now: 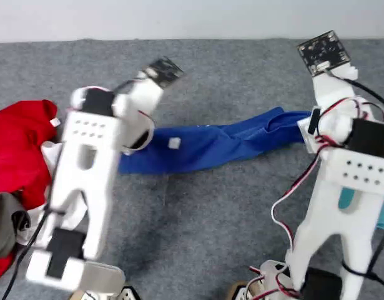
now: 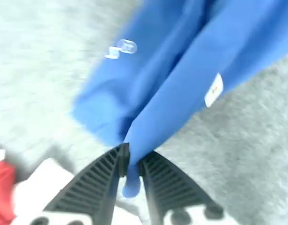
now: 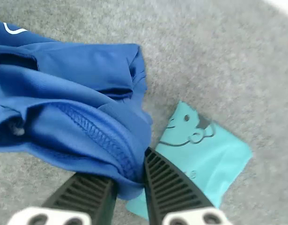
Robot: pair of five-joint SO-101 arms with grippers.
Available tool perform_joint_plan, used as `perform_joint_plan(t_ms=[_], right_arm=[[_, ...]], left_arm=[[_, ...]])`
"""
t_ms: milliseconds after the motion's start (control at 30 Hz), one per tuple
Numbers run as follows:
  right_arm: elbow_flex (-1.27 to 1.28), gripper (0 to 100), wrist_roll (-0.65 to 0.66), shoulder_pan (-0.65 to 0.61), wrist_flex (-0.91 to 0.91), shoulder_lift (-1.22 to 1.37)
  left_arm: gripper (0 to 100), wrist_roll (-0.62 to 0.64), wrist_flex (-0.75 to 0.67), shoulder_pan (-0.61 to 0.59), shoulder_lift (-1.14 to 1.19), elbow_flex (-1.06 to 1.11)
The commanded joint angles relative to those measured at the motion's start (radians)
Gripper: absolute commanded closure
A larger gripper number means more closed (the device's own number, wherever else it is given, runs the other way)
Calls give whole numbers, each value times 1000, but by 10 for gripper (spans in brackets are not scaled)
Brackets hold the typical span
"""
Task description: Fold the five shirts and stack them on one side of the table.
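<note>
Grey felt covered the table point(image 1: 210, 237), and the blue shirt point(image 1: 210, 145) lay across its middle, bunched into a rope running left to right between my 2 grippers. My left gripper point(image 2: 132, 161) was clamped on just a thin tongue of cloth at the shirt's left end. My right gripper point(image 3: 129, 173) was closed on a thicker wad, seam included, at the right end.

The left pinch looked to me like the weak point: any more tension along the shirt could pull that narrow tongue free and drop 1 end. The cloth was also gathered rather than spread, so laying it down like this would probably give a lumpy, skewed fold.

The teal shirt point(image 3: 204, 150) sat just beside my right fingers point(image 3: 169, 187), near the blue hem, and a low sweep could drag it along. At the left edge the red shirt point(image 1: 20, 144) lay heaped close to my left arm, which could snag it.
</note>
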Motion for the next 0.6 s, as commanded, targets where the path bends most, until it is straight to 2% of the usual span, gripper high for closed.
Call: perform_joint_plan(t_ms=[0, 167, 300, 567], right_arm=[[-14, 988, 54, 13, -18, -85], [-14, 988, 92, 13, -33, -139], [-14, 988, 92, 13, -99, -197], [-14, 988, 94, 12, -349, -369]], left_arm=[[985, 2, 14, -58, -157, -47], [985, -5, 101, -75, -239, -47], [985, 0, 103, -77, -287, -64], [985, 2, 66, -78, -393, -257]])
